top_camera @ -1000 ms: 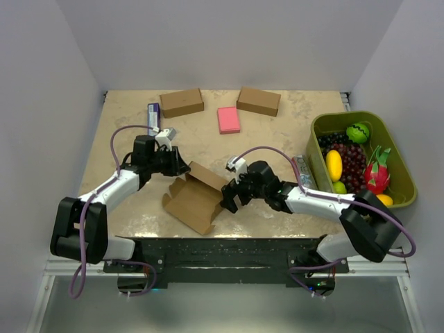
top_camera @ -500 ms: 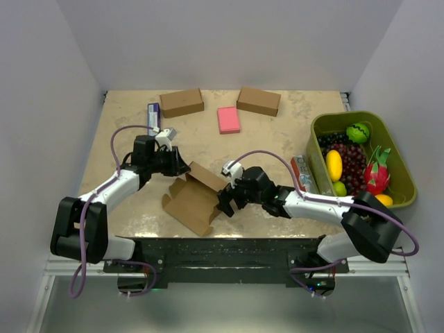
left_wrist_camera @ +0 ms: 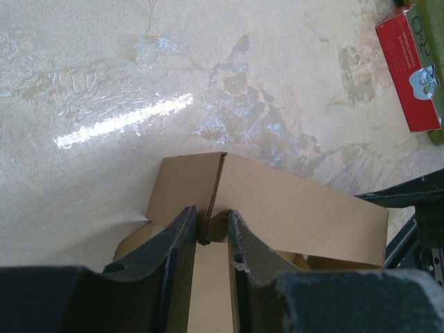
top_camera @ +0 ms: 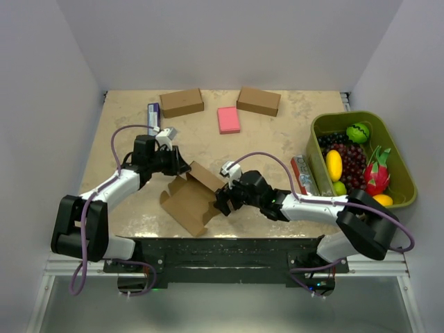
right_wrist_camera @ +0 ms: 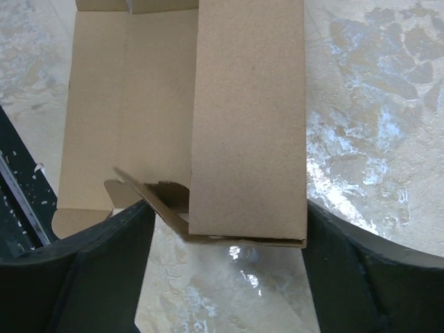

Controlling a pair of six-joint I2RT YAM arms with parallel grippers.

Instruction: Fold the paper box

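Your left gripper point(left_wrist_camera: 208, 225) is pinched nearly closed on an upright wall of the plain brown cardboard mailer box point(top_camera: 189, 200), right at a corner fold. Your right gripper point(right_wrist_camera: 227, 208) is spread wide, with its fingers point(right_wrist_camera: 111, 243) straddling the end of a raised side panel. The half-folded box lies on the beige marbled table point(top_camera: 125, 118), near the front edge between both arms.
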